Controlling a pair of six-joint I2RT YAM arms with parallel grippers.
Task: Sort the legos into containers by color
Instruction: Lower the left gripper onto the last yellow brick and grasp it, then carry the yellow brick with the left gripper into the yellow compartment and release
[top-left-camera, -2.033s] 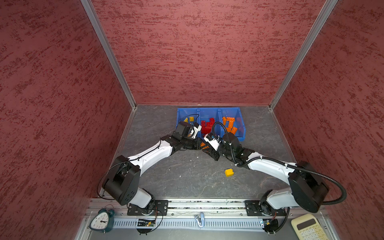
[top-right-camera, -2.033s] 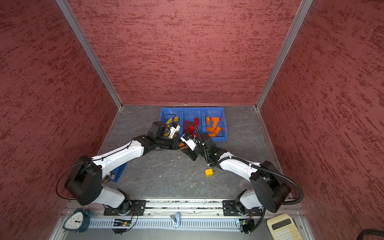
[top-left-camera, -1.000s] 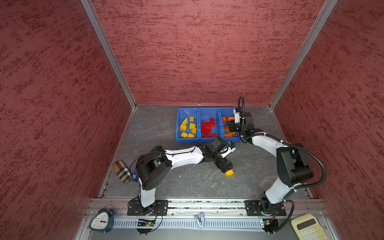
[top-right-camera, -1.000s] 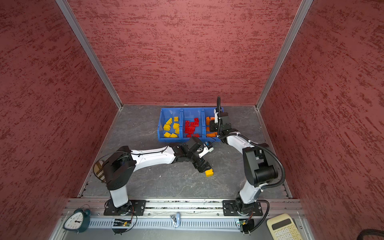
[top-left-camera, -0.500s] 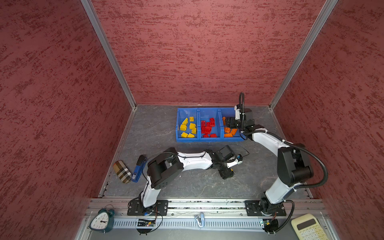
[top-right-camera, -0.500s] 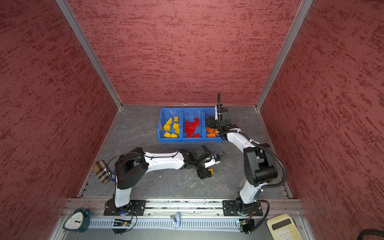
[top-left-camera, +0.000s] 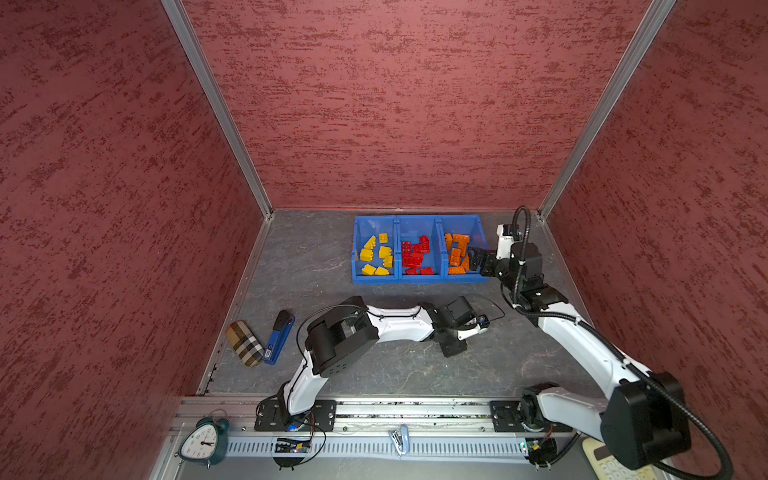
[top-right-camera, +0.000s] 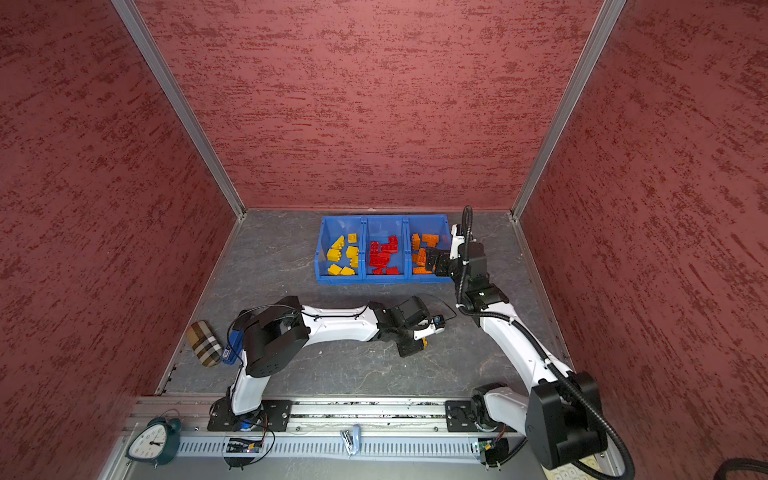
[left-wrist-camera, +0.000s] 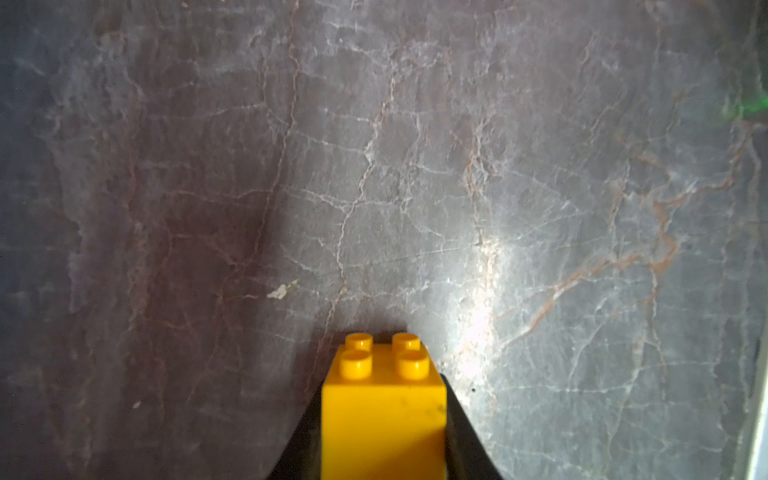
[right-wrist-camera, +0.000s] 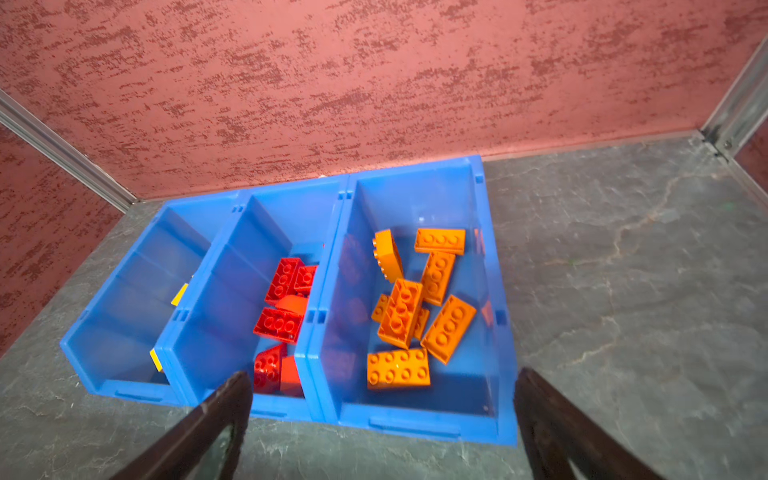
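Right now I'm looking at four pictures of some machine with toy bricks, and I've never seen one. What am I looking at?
A left arm and a right arm, both robots, stand on a rail at the front of a grey table. Two pictures look down from overhead and show almost the same view. The other two come from a camera on each arm's wrist. At the back, three joined blue bins hold yellow bricks, red bricks and orange bricks, one colour each. The left gripper is shut on a yellow brick out on the table. The right gripper hangs open and empty near the orange bricks. A clock, a plaid case and a blue tool lie aside.
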